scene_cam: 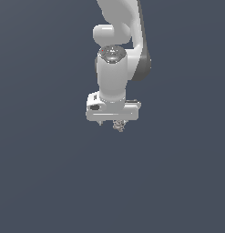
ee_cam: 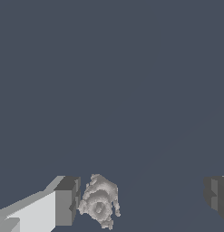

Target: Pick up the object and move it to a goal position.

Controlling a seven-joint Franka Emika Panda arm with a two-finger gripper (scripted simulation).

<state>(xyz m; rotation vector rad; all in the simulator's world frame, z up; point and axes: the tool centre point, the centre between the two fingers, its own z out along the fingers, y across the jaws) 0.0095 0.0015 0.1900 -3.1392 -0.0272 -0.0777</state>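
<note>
Your gripper stands wide, the knobbly grey-beige clump touching one finger; centre the clump between both pads before you squeeze evenly.

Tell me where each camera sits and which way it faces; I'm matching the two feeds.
Exterior view: off the arm, facing the white robot arm, whose white claw points down over plain dark ground.
Wrist view: on the wrist, looking along the claw; its grey fingertips show, spread wide.
Shared: the small knobbly grey-beige clump, beside one fingertip, far from the other; under the claw in the exterior view.
</note>
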